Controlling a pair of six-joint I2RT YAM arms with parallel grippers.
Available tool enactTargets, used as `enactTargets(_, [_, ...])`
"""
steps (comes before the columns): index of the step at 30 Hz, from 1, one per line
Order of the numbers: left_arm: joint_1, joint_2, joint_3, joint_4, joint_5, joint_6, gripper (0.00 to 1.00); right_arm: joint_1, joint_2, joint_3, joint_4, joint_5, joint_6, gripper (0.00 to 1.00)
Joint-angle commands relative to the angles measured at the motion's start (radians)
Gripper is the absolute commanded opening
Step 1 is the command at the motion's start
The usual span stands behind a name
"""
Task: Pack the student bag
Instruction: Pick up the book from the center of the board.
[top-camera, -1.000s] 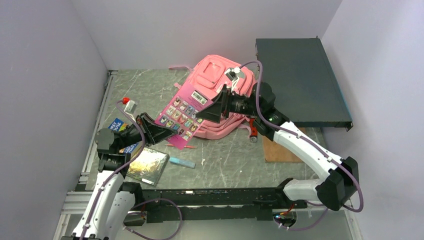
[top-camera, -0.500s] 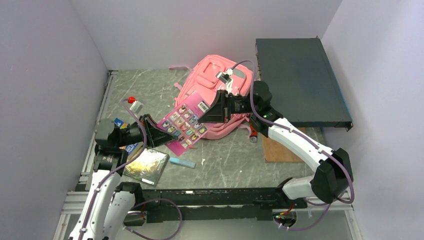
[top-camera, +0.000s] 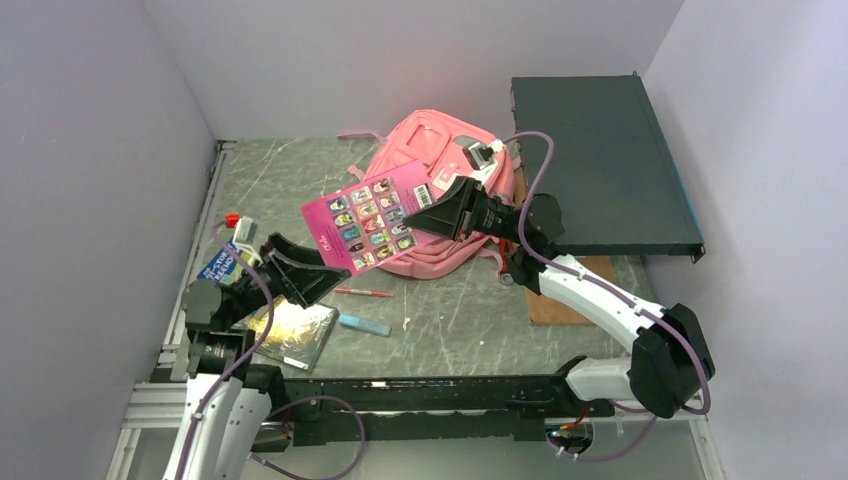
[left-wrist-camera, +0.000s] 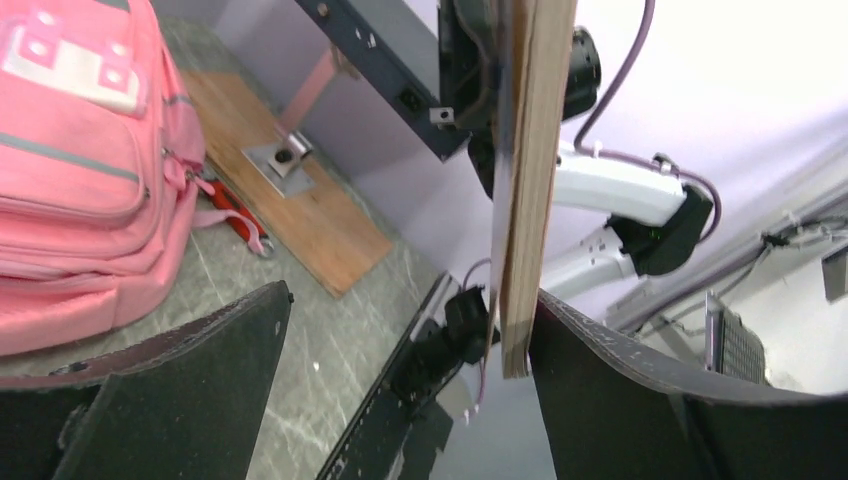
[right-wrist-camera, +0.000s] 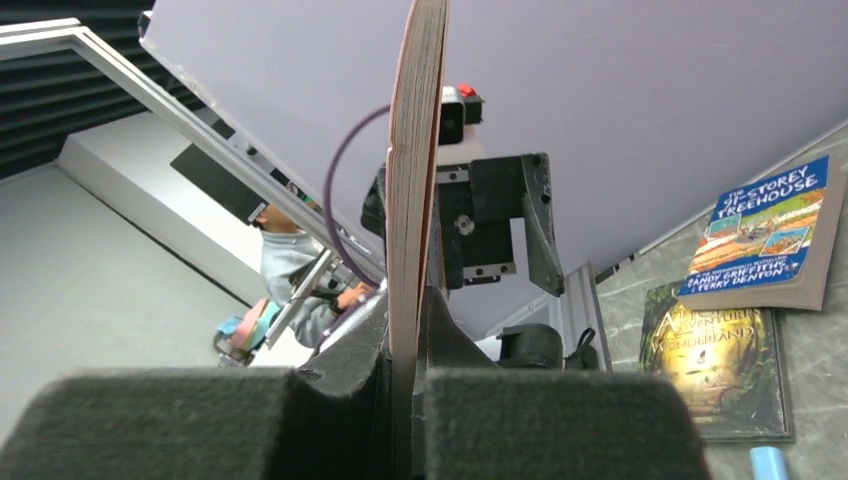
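Note:
The student bag (top-camera: 432, 140), a soft pink backpack, lies at the back middle of the table; its front pockets also show in the left wrist view (left-wrist-camera: 70, 170). A pink book (top-camera: 368, 225) with a grid of small pictures hangs in the air to the bag's left. My right gripper (top-camera: 418, 220) is shut on the book's right end, and the book's page edge (right-wrist-camera: 415, 190) rises from between the jaws (right-wrist-camera: 405, 340). My left gripper (top-camera: 303, 265) stands open just below the book's left corner. The book's edge (left-wrist-camera: 525, 200) sits close to its right finger without being clamped (left-wrist-camera: 412, 305).
A dark flat box (top-camera: 600, 165) fills the back right, with a wooden board (top-camera: 565, 295) in front of it. A red pen (top-camera: 365, 292), a light-blue stick (top-camera: 363, 325), a shiny book (top-camera: 295, 335) and a blue book (top-camera: 222, 262) lie front left.
The left gripper opened, let go of the pink book and stayed close to it. The right gripper closed on the book's other end and raised it.

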Motion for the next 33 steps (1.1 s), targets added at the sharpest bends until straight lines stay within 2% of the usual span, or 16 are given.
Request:
enactTargets(1, [0.0,-0.062,-0.109,0.227,-0.182,-0.187,0.91,0.006,-0.007,-0.031,0.056,0.066,0.024,0.0])
enactTargets(3, [0.0,-0.049,-0.139,0.33,-0.196,-0.257,0.98,0.021,-0.034,-0.012,-0.031,0.08,-0.028,0.0])
enactTargets(6, [0.0,0.025,-0.105,0.425,-0.146,-0.283,1.0,0.033,-0.075,0.003,-0.13,0.106,-0.096,0.0])
enactTargets(11, [0.0,0.11,0.002,0.408,-0.055,-0.222,0.97,0.063,-0.095,0.046,-0.252,0.108,-0.171,0.0])
enactTargets(12, [0.0,0.115,0.022,0.399,-0.042,-0.208,0.93,0.071,-0.095,0.049,-0.261,0.114,-0.18,0.0])
enactTargets(13, [0.0,0.119,0.036,0.402,-0.032,-0.199,0.84,0.08,-0.098,0.048,-0.265,0.121,-0.188,0.0])
enactTargets(17, [0.0,0.109,0.057,0.406,-0.008,-0.195,0.42,0.122,-0.114,0.058,-0.309,0.177,-0.235,0.0])
enactTargets(18, [0.0,0.106,0.057,0.393,-0.002,-0.19,0.36,0.128,-0.12,0.064,-0.329,0.191,-0.251,0.0])
enactTargets(19, [0.0,0.098,0.055,0.373,0.003,-0.183,0.35,0.133,-0.127,0.067,-0.345,0.21,-0.263,0.0])
enactTargets(22, [0.0,0.066,0.036,0.325,0.01,-0.164,0.56,0.146,-0.153,0.059,-0.352,0.267,-0.278,0.0])
enactTargets(23, [0.0,0.054,0.025,0.319,0.009,-0.163,0.59,0.15,-0.156,0.056,-0.341,0.279,-0.278,0.0])
enactTargets(25, [0.0,0.034,0.015,0.308,0.004,-0.16,0.58,0.159,-0.152,0.06,-0.333,0.284,-0.278,0.0])
enactTargets(29, [0.0,0.026,0.049,0.268,0.009,-0.14,0.4,0.182,-0.139,0.066,-0.329,0.297,-0.288,0.0])
enactTargets(32, [0.0,0.028,0.089,0.213,0.012,-0.106,0.06,0.198,-0.128,0.077,-0.339,0.3,-0.3,0.0])
enactTargets(33, [0.0,0.022,0.107,0.162,0.004,-0.077,0.0,0.203,-0.124,0.087,-0.362,0.299,-0.314,0.0])
